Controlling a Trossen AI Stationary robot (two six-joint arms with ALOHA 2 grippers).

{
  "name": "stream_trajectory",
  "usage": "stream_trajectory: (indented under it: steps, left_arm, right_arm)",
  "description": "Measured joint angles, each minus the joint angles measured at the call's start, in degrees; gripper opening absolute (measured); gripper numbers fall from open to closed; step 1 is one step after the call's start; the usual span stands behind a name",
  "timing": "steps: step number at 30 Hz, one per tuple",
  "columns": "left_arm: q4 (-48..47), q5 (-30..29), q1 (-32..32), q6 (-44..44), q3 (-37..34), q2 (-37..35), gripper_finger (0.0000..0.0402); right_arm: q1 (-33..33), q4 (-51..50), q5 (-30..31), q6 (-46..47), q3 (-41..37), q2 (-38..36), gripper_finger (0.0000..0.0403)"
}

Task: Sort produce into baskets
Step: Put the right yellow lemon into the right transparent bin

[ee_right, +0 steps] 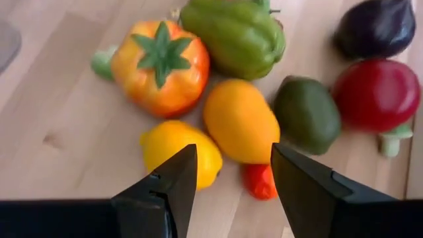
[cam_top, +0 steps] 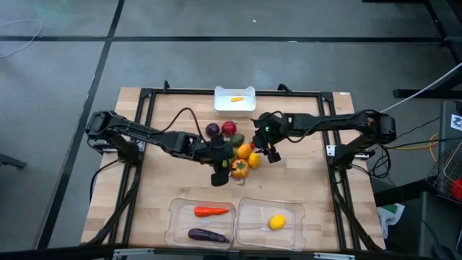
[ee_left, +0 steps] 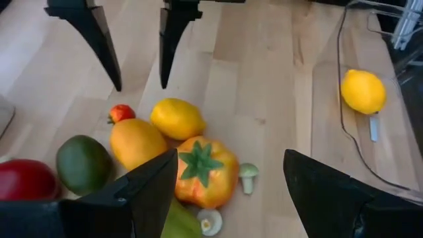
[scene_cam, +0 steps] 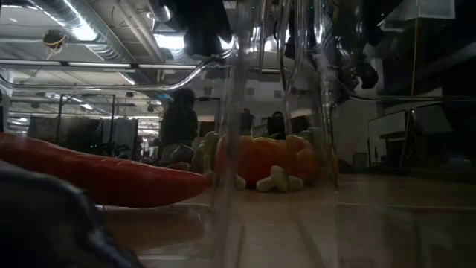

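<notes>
The produce lies in a heap at the table's middle: an orange pepper [ee_right: 160,66], a green pepper [ee_right: 234,36], a lemon [ee_right: 177,151], an orange fruit [ee_right: 240,120], a green fruit [ee_right: 307,114], a red apple [ee_right: 377,92], a purple piece [ee_right: 377,26] and a tiny red piece [ee_right: 259,180]. My left gripper [ee_left: 230,155] hovers open over the heap's near side, by the orange pepper [ee_left: 205,170]. My right gripper [ee_right: 233,149] hovers open over the lemon and the orange fruit. Both are empty. Two clear baskets stand near the front edge: the left one [cam_top: 175,217] holds a carrot [cam_top: 211,211] and an eggplant [cam_top: 208,235], the right one [cam_top: 297,217] a lemon [cam_top: 277,222].
A white bin [cam_top: 234,92] at the far middle holds a small orange piece [cam_top: 236,100]. Two small mushroom pieces [ee_left: 248,177] lie beside the orange pepper. Black frame rails [cam_top: 148,115] run along the table's sides. Bare wood shows left and right of the heap.
</notes>
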Motion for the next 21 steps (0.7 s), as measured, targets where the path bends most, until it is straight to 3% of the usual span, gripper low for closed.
stream_trajectory:
  steps: [7, 14, 21]
  left_arm:
    - [-1.79, 0.0, 0.63, 0.0, 0.0, 0.0, 0.0272]
    - [-2.43, 0.02, 0.67, -0.08, 0.0, 0.0, 0.0272]
    - [-2.84, 0.04, 0.67, -1.14, 0.0, 0.0, 0.0272]
  right_arm:
    - [0.05, 0.45, 0.33, -2.35, 0.01, 0.9, 0.0193]
    - [2.65, 0.53, 0.9, -10.69, 0.02, 4.24, 0.0193]
    - [8.27, 0.5, 11.74, -12.99, 0.0, 6.05, 0.0193]
